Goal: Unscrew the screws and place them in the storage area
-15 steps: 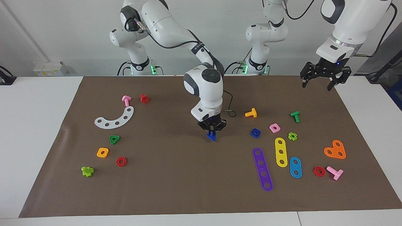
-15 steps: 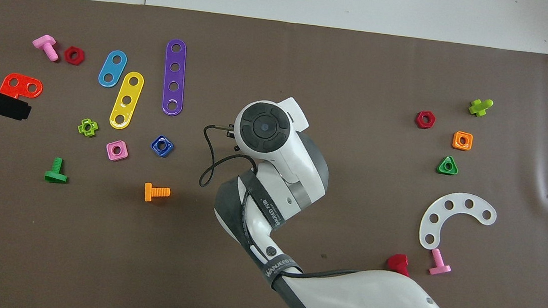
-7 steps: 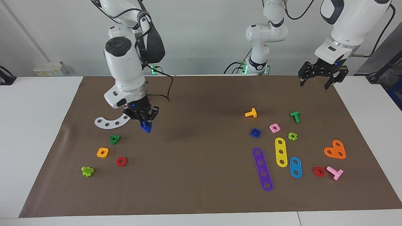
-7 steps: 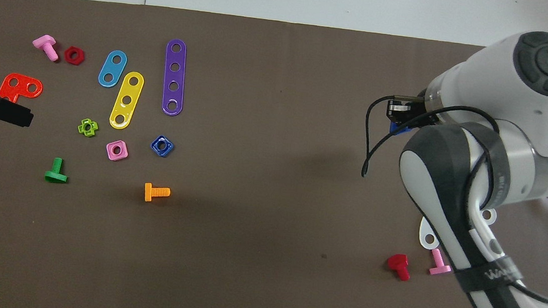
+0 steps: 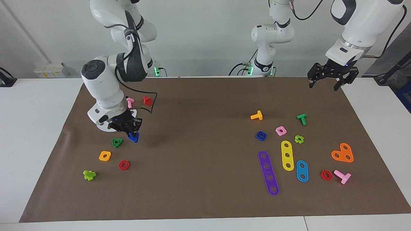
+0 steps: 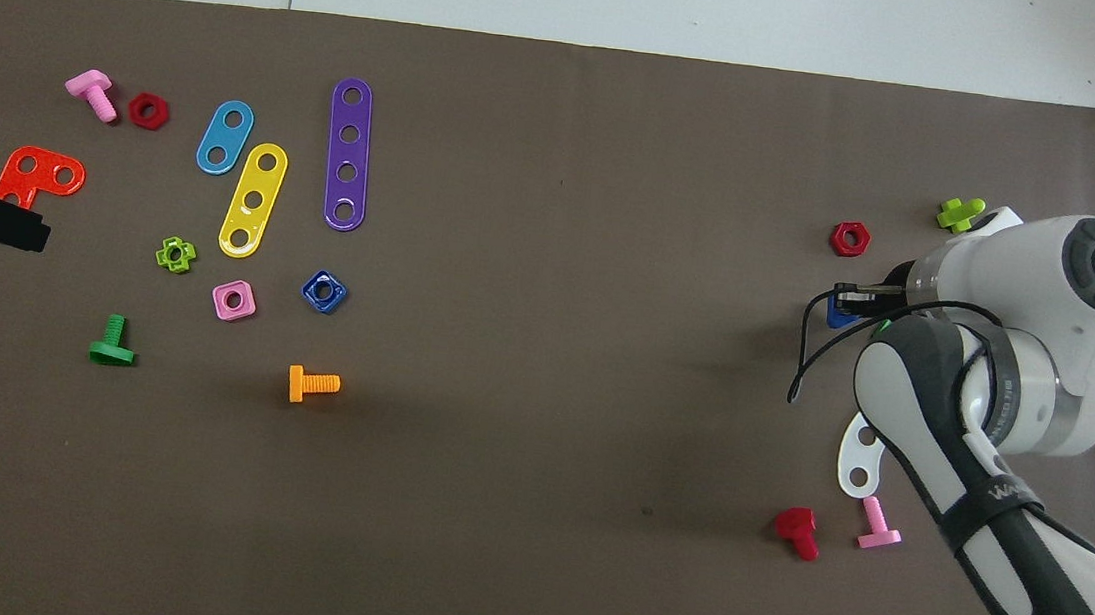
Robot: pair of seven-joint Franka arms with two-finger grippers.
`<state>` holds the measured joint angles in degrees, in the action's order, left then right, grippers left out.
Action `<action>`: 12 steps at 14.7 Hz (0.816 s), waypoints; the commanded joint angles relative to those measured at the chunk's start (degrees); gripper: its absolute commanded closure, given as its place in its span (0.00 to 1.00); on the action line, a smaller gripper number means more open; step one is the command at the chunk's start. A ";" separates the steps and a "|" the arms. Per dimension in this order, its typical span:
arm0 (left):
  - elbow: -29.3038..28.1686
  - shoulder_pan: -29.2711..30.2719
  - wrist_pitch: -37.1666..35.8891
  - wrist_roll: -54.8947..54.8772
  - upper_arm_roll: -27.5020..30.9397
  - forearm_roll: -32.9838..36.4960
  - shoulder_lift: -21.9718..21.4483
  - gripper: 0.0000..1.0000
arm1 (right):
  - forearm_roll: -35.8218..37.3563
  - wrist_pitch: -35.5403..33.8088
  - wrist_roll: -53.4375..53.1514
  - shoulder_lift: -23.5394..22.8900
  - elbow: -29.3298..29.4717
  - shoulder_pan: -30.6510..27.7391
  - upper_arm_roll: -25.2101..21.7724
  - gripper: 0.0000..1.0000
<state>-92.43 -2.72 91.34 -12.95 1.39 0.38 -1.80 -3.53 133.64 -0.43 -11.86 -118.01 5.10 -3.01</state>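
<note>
Two white robot arms stand at a white surface covered by a brown paper mat (image 5: 199, 179). The right hand (image 5: 129, 132) is low over the right arm's end of the mat, its fingers pinched on a small dark-blue plastic toy bolt with a flat triangular head (image 5: 133, 137). The bolt hangs head down, at or just above the mat; whether it touches cannot be told. It is just beside a green triangular plastic nut (image 5: 117, 142). Near it lie an orange square nut (image 5: 105, 156) and a red hexagonal nut (image 5: 124, 165), both farther from the robots, and a white curved strip with holes (image 6: 856, 458), nearer to the robots and partly hidden by the arm. A pink bolt (image 6: 878, 523) and a red bolt (image 5: 147, 100) lie nearer still.

The left hand (image 5: 332, 78) hangs in the air over the mat's corner at the left arm's end, fingers spread wide and holding nothing; that arm waits.

Toward the left arm's end lies a separate group: purple (image 5: 268, 172), yellow (image 5: 287, 155) and light-blue (image 5: 302, 171) straight strips, and a dark-blue square nut with a hole (image 5: 261, 135).
</note>
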 commanded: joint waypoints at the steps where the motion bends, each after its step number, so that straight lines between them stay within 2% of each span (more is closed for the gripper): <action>1: 2.68 -0.88 -3.17 0.90 0.37 -0.82 0.66 0.00 | -1.48 2.50 1.49 0.61 -2.57 -0.71 0.98 1.00; 5: 3.22 -0.70 -3.98 0.73 0.28 -0.99 0.40 0.00 | -2.53 5.48 1.40 -0.44 -4.06 -0.19 0.98 1.00; 6: 2.52 -0.70 -3.71 0.64 0.28 -0.99 0.14 0.00 | -2.53 5.75 1.14 -0.44 -4.24 -0.09 0.98 0.77; 7: 2.17 -0.70 -3.80 0.73 0.28 -0.99 -0.04 0.00 | -2.53 5.75 0.61 -0.44 -4.24 -0.09 0.98 0.15; 8: 1.99 -0.70 -3.97 0.73 0.37 -0.90 -0.13 0.00 | -2.53 5.58 -0.09 -0.44 -4.24 -0.09 0.90 0.00; 10: 1.72 -0.53 -3.97 0.64 0.71 -0.99 -0.22 0.00 | -2.53 5.40 -1.41 0.08 -3.11 0.17 0.90 0.00; 12: 1.72 -0.53 -3.80 0.64 0.98 -0.90 -0.22 0.00 | -2.27 2.35 -3.86 2.79 0.31 -0.18 0.46 0.00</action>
<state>-90.48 -2.76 88.13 -12.85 1.55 0.28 -1.75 -4.43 138.36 -2.24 -12.10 -120.14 5.22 -2.40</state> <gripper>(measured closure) 0.000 0.427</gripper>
